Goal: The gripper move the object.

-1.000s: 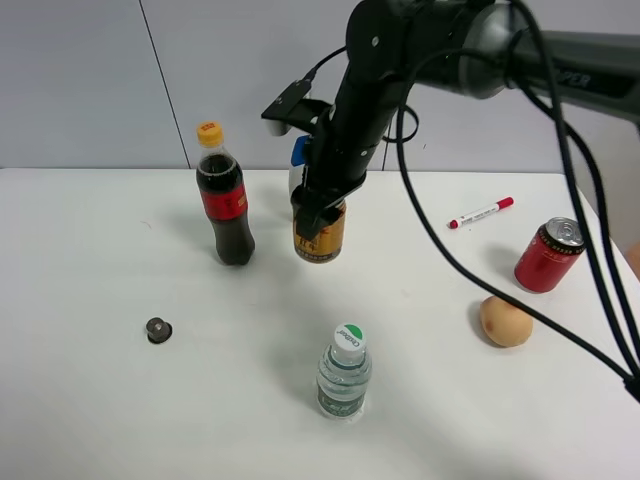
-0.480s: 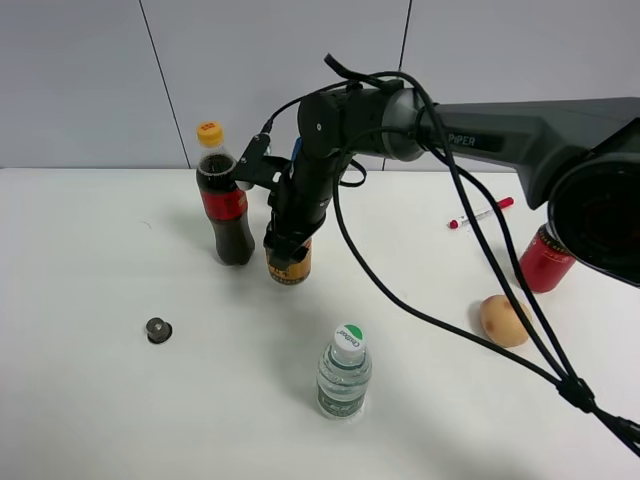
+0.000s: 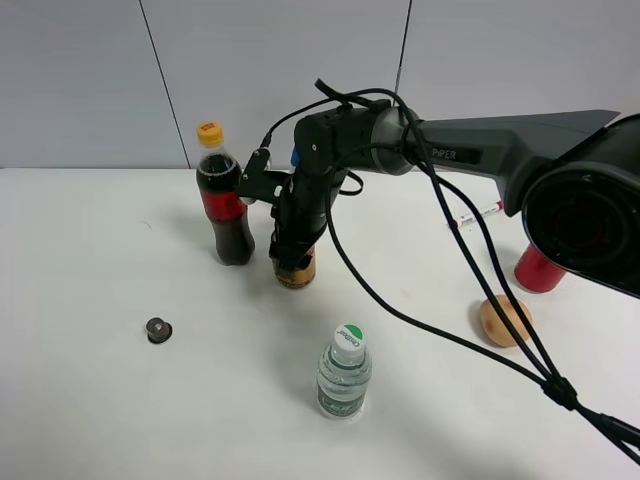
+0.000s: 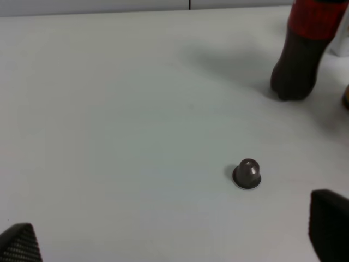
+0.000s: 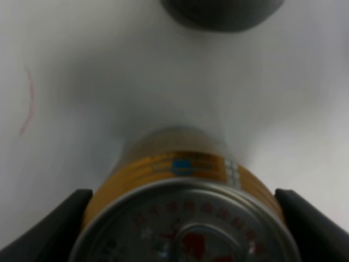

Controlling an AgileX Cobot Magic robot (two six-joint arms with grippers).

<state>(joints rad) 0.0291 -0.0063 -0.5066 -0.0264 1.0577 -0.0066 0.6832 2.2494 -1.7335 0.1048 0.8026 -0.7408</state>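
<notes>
The short gold-yellow can (image 3: pixel 296 274) stands low at the table surface, just to the right of the cola bottle (image 3: pixel 224 200). My right gripper (image 3: pixel 291 250) reaches across from the right and is shut on the can from above. In the right wrist view the can's silver top (image 5: pixel 185 221) fills the space between the black fingers (image 5: pixel 68 218), with the cola bottle's base (image 5: pixel 221 10) just beyond. My left gripper (image 4: pixel 172 240) is open and empty, well up over the table near a small dark cap (image 4: pixel 248 173). It is out of sight in the exterior high view.
A small water bottle (image 3: pixel 345 372) stands in front of the can. A red can (image 3: pixel 538 268), a round orange fruit (image 3: pixel 505 320) and a red-capped marker (image 3: pixel 478 213) lie to the right. The dark cap (image 3: pixel 158 328) sits front left. The cola bottle (image 4: pixel 300 65) also shows in the left wrist view.
My right gripper has carried the can leftward and toward the front, from mid-table to a spot right beside the cola bottle, and lower. The arm now stretches flatter across the table.
</notes>
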